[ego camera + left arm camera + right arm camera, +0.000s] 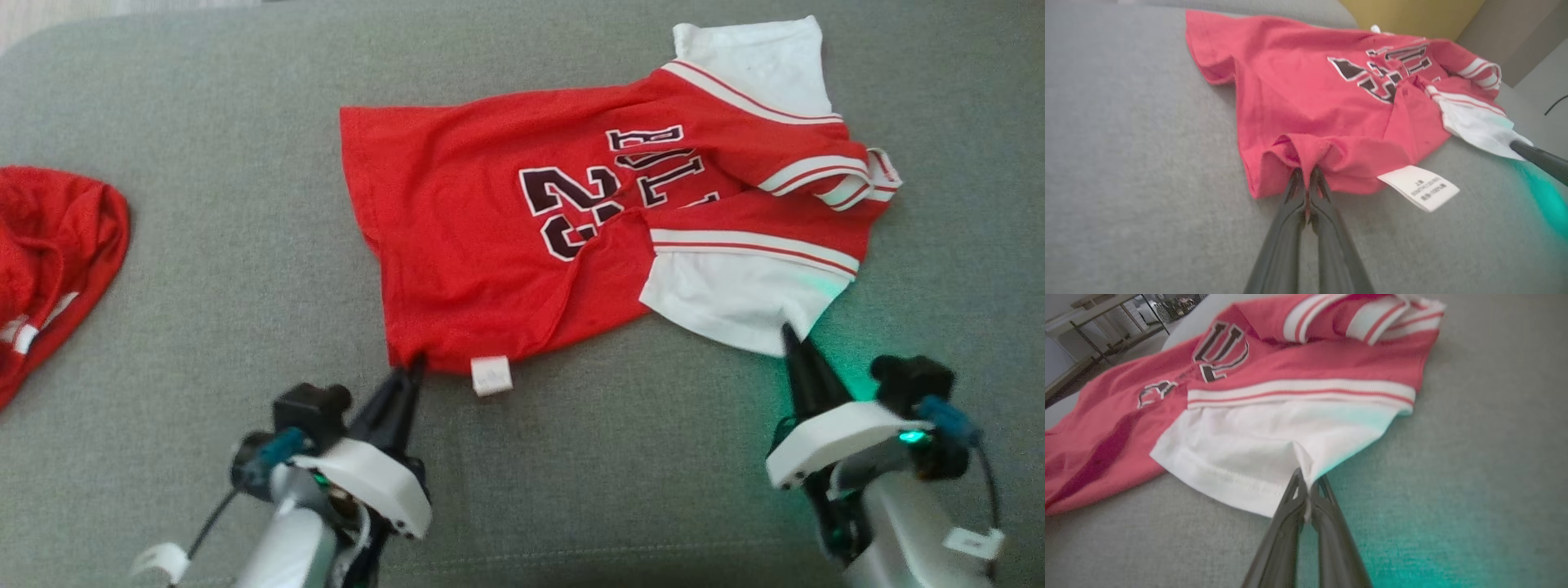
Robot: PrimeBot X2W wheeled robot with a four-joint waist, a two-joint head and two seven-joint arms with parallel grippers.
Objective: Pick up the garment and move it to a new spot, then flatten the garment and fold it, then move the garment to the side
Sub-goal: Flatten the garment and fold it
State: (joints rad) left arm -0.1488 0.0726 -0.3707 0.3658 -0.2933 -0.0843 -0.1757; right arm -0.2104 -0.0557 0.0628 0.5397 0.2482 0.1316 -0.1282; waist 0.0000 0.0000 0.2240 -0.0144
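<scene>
The garment [506,245] is a red jersey with white sleeves, black lettering and a number, lying rumpled on the grey cushion. My left gripper [415,365] is shut on the red hem at the near left corner, close beside a white care label [491,376]; the left wrist view shows red cloth [1306,159] bunched between the closed fingers [1290,196]. My right gripper [790,335] is shut on the edge of the near white sleeve [735,302]. In the right wrist view the white sleeve [1257,453] puckers into the closed tips [1306,479].
A second red cloth [49,253] lies at the left edge of the grey cushion [204,327]. Green light from the right wrist tints the fabric near the sleeve. In the right wrist view, a metal rack [1106,318] stands beyond the cushion.
</scene>
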